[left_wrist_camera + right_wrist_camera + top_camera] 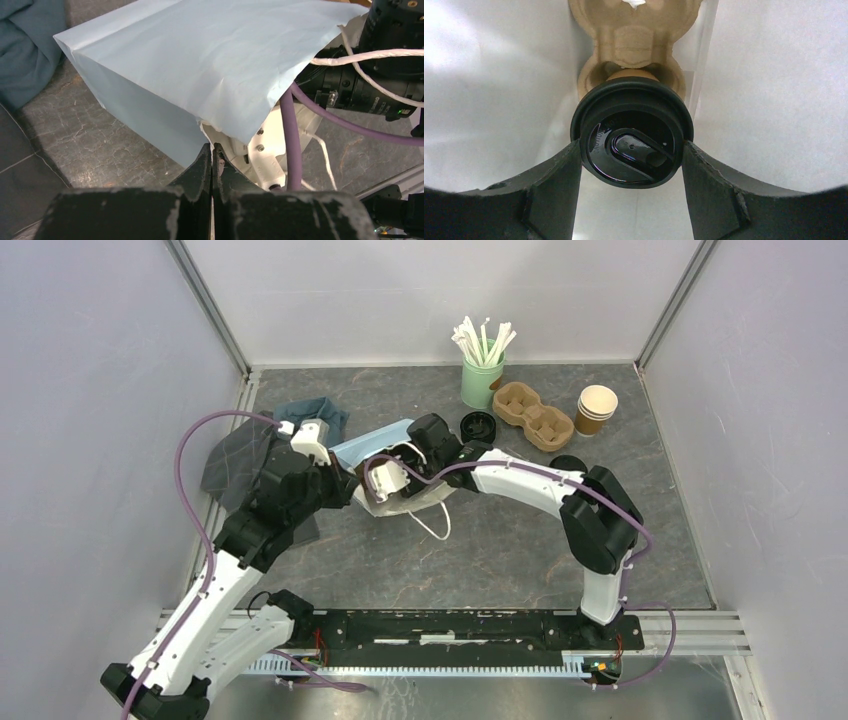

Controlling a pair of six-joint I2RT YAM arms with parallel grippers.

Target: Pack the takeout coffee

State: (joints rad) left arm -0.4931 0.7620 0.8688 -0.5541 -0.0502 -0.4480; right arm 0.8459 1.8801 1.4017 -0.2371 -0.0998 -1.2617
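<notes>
Clamping the lidded coffee cup (631, 127) by its black lid, your right gripper (631, 150) reaches inside the paper bag (200, 60), cup in the pulp carrier (634, 37) there. Your left gripper (212, 152) pinches the bag's lip. Only the right wrist view shows the interior.

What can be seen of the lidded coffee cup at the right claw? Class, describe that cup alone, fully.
The coffee cup shows mostly its round black plastic lid, glossy, with a raised sip tab and embossed lettering. Only a sliver of brown paper wall peeks out behind it. It faces the camera, at the near well of a pulp carrier inside the pale bag. The right claw grips it, fingers pressing the lid's two sides.
</notes>
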